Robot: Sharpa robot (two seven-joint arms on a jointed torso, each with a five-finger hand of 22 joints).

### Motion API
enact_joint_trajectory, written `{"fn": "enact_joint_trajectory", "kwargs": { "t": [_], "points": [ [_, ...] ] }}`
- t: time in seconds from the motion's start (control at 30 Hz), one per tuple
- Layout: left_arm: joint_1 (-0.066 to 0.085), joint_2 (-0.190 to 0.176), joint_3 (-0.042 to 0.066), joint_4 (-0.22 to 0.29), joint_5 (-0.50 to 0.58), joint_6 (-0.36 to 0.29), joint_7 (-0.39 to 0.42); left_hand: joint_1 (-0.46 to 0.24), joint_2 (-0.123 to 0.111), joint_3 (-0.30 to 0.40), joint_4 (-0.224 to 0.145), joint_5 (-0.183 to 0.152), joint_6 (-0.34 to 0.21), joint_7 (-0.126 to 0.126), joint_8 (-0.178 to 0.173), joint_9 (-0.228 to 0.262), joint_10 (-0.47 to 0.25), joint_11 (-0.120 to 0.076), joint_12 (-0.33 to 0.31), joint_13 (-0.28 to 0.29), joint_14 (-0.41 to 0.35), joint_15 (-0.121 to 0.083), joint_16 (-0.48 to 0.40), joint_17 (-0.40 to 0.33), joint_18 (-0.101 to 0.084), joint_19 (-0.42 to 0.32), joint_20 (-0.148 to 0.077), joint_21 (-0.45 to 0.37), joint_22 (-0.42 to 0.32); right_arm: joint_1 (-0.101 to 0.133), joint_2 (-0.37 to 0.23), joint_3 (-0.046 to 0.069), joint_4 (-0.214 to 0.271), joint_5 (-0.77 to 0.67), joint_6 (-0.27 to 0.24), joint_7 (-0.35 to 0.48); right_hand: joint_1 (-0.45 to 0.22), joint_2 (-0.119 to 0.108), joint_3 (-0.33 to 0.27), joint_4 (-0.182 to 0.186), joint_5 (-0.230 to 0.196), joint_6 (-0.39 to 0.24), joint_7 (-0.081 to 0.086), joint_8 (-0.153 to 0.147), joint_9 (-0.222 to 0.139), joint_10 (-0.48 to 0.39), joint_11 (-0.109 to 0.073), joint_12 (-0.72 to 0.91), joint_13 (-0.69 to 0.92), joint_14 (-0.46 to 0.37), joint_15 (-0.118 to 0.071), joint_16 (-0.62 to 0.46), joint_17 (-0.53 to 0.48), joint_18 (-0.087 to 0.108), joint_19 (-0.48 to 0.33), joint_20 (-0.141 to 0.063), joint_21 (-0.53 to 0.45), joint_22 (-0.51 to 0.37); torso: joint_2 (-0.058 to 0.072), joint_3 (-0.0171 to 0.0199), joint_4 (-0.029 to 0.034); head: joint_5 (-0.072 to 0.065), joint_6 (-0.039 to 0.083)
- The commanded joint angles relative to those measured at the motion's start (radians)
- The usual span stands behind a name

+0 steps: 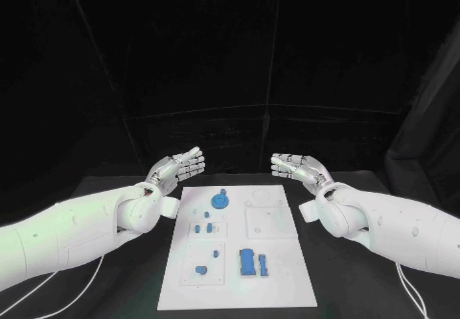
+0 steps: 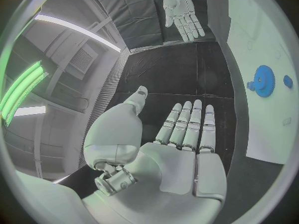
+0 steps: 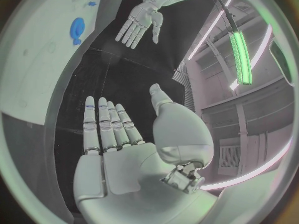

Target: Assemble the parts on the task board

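We see the left hand [image 1: 178, 169] and right hand [image 1: 299, 168] raised, fingers spread, holding nothing, flanking the far end of the white task board [image 1: 288, 279], where blue parts [image 1: 251, 262] lie

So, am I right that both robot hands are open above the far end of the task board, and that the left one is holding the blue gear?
Not quite: the left robot hand holds nothing. The head view shows the blue gear lying on the task board, apart from both hands. The rest stands: the left and the right robot hand are open, fingers straight, at the board's far end.
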Motion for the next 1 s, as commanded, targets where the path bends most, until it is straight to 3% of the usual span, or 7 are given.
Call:
{"fn": "enact_joint_trajectory", "kwargs": {
  "t": [0.03,0.1,0.2,0.3,0.5,0.53,1.0],
  "points": [
    [-0.017,-0.007,0.018,0.044,-0.022,-0.123,0.016,-0.260,0.008,-0.059,0.008,-0.012,-0.185,-0.037,-0.019,-0.012,-0.197,-0.038,-0.027,-0.011,-0.177,-0.034,-0.036,-0.034,-0.039,-0.138,-0.057,-0.016,-0.045,-0.017,-0.016,0.013,0.066,0.085,-0.128,0.038,-0.296,-0.004,-0.036,0.006,-0.018,-0.190,-0.045,-0.014,-0.045,-0.216,-0.034,-0.016,-0.012,-0.237,-0.046,-0.014,-0.012,-0.040,-0.202,-0.047,-0.049,-0.039,-0.044,0.0038,0.0224,-0.007,-0.009],
    [-0.039,-0.014,0.038,0.089,-0.032,-0.193,0.022,-0.314,0.008,-0.072,0.008,-0.012,-0.223,-0.045,-0.019,-0.012,-0.238,-0.045,-0.027,-0.011,-0.214,-0.111,-0.044,-0.111,-0.043,-0.167,-0.069,-0.016,-0.055,-0.039,-0.034,0.027,0.130,0.129,-0.197,0.054,-0.353,-0.004,-0.042,0.006,-0.018,-0.227,-0.053,-0.014,-0.045,-0.258,-0.108,-0.016,-0.012,-0.283,-0.046,-0.014,-0.012,-0.040,-0.240,-0.055,-0.058,-0.047,-0.057,0.0050,0.0292,-0.010,-0.012],
    [-0.070,-0.024,0.067,0.150,-0.046,-0.290,0.030,-0.375,0.008,-0.085,0.008,-0.012,-0.267,-0.120,-0.019,-0.012,-0.285,-0.122,-0.027,-0.011,-0.256,-0.111,-0.118,-0.111,-0.050,-0.200,-0.083,-0.016,-0.066,-0.063,-0.055,0.044,0.204,0.181,-0.278,0.074,-0.418,-0.004,-0.112,0.006,-0.018,-0.269,-0.063,-0.014,-0.045,-0.305,-0.108,-0.016,-0.012,-0.335,-0.046,-0.014,-0.012,-0.051,-0.285,-0.066,-0.069,-0.124,-0.065,0.0058,0.0334,-0.012,-0.015],
    [-0.100,-0.033,0.095,0.212,-0.060,-0.386,0.038,-0.430,0.008,-0.098,0.008,-0.012,-0.306,-0.120,-0.019,-0.012,-0.326,-0.122,-0.027,-0.011,-0.293,-0.111,-0.118,-0.111,-0.061,-0.229,-0.095,-0.016,-0.075,-0.082,-0.071,0.056,0.260,0.220,-0.338,0.088,-0.476,-0.004,-0.112,0.006,-0.018,-0.306,-0.141,-0.014,-0.045,-0.347,-0.108,-0.016,-0.012,-0.381,-0.046,-0.014,-0.012,-0.056,-0.324,-0.075,-0.078,-0.124,-0.066,0.0058,0.0337,-0.012,-0.015],
    [-0.147,-0.048,0.140,0.307,-0.082,-0.536,0.050,-0.523,0.008,-0.119,0.008,-0.012,-0.372,-0.120,-0.019,-0.012,-0.396,-0.122,-0.027,-0.011,-0.356,-0.111,-0.118,-0.111,-0.131,-0.279,-0.115,-0.016,-0.147,-0.102,-0.089,0.070,0.321,0.263,-0.405,0.104,-0.581,-0.004,-0.112,0.006,-0.018,-0.373,-0.141,-0.014,-0.045,-0.424,-0.108,-0.016,-0.012,-0.465,-0.046,-0.014,-0.012,-0.131,-0.396,-0.147,-0.153,-0.124,-0.066,0.0058,0.0337,-0.012,-0.015],
    [-0.152,-0.050,0.145,0.317,-0.084,-0.551,0.052,-0.534,0.008,-0.121,0.008,-0.012,-0.380,-0.120,-0.019,-0.012,-0.405,-0.122,-0.027,-0.011,-0.364,-0.111,-0.118,-0.111,-0.131,-0.285,-0.186,-0.016,-0.147,-0.103,-0.089,0.071,0.323,0.265,-0.408,0.105,-0.594,-0.004,-0.112,0.006,-0.018,-0.381,-0.141,-0.014,-0.045,-0.434,-0.108,-0.016,-0.012,-0.476,-0.046,-0.014,-0.012,-0.131,-0.404,-0.147,-0.153,-0.124,-0.066,0.0058,0.0337,-0.012,-0.015],
    [-0.169,-0.055,0.161,0.351,-0.092,-0.606,0.056,-0.670,0.008,-0.193,0.008,-0.012,-0.477,-0.120,-0.019,-0.012,-0.508,-0.122,-0.027,-0.011,-0.456,-0.111,-0.118,-0.111,-0.131,-0.355,-0.186,-0.016,-0.147,-0.104,-0.089,0.071,0.324,0.265,-0.409,0.105,-0.743,-0.004,-0.112,0.006,-0.018,-0.477,-0.141,-0.014,-0.045,-0.542,-0.108,-0.016,-0.012,-0.596,-0.046,-0.014,-0.012,-0.131,-0.506,-0.147,-0.153,-0.124,-0.066,0.0058,0.0337,-0.012,-0.015]
  ]
}}
